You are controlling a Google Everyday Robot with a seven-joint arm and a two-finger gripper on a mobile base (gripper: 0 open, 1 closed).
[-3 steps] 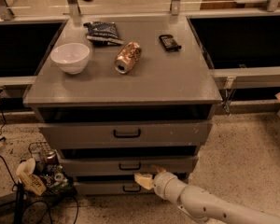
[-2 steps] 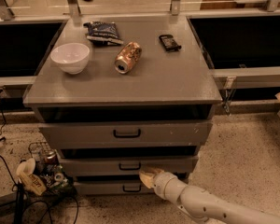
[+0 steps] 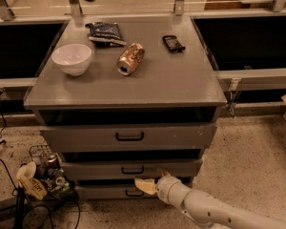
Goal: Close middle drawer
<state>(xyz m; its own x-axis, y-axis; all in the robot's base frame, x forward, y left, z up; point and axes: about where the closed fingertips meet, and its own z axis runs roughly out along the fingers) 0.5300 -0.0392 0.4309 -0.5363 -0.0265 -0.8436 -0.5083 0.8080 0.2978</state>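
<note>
The middle drawer (image 3: 171, 168) is a shallow grey front with a small black bar handle (image 3: 132, 169), second of three in the grey cabinet. It stands slightly out, with a dark gap above it. My gripper (image 3: 150, 182) is at the end of the white arm (image 3: 209, 210), just below the middle drawer's front and right of its handle, in front of the lowest drawer (image 3: 100, 192). Its pale fingers point left and up towards the drawer.
The taller top drawer (image 3: 128, 136) sits above. On the cabinet top are a white bowl (image 3: 72, 58), a lying can (image 3: 130, 58), a dark snack bag (image 3: 105, 33) and a small black object (image 3: 173, 43). Cables and clutter (image 3: 40, 178) lie on the floor at left.
My gripper has opened wider but stayed in place by the drawer fronts. The drawers look unchanged.
</note>
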